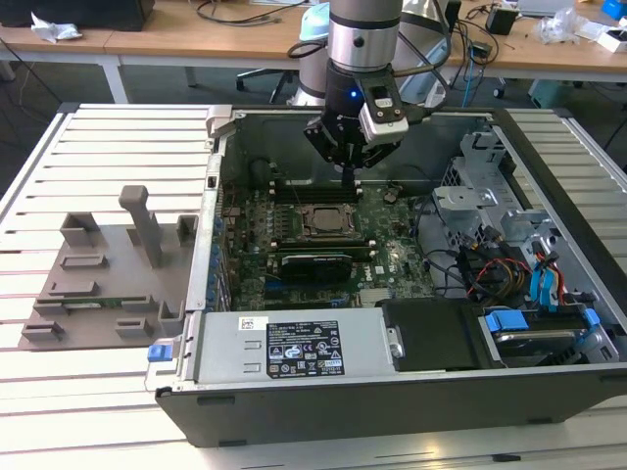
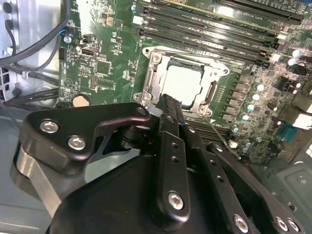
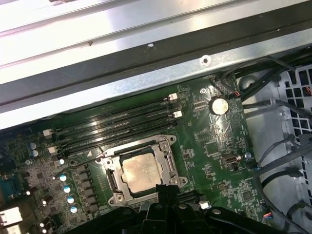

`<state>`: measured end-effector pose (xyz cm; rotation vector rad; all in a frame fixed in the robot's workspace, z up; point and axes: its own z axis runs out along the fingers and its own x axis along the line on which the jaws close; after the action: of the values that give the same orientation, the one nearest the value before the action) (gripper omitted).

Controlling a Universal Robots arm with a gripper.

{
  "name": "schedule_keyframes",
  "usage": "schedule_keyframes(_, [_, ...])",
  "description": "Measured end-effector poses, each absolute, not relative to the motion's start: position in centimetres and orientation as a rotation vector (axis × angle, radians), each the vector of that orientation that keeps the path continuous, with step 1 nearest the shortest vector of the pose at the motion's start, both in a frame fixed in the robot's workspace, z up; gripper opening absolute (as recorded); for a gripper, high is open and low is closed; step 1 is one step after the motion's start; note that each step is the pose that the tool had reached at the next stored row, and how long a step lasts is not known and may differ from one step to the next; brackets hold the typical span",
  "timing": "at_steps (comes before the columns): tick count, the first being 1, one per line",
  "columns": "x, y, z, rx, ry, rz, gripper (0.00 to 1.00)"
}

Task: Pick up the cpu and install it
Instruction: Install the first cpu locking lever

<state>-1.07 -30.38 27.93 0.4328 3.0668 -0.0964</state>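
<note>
A slatted pale worktop [image 1: 118, 147] carries an open computer case [image 1: 392, 392], with a grey fixture plate [image 1: 108, 279] lying at the exterior view's left of it. Inside the case the green motherboard [image 1: 392, 250] holds the metal-framed socket [image 3: 141, 170], and the cpu [image 2: 184, 84] sits flat within that frame, its pale top bare. The tool [image 1: 349, 174] hangs just above the board beside the socket, its fingers [image 2: 170, 112] pressed together and holding nothing.
</note>
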Motion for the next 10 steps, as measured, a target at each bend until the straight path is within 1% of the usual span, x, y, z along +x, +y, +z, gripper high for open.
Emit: schedule_keyframes(10, [-1.07, -30.38, 27.93, 0.357, 3.075, -0.094, 0.11])
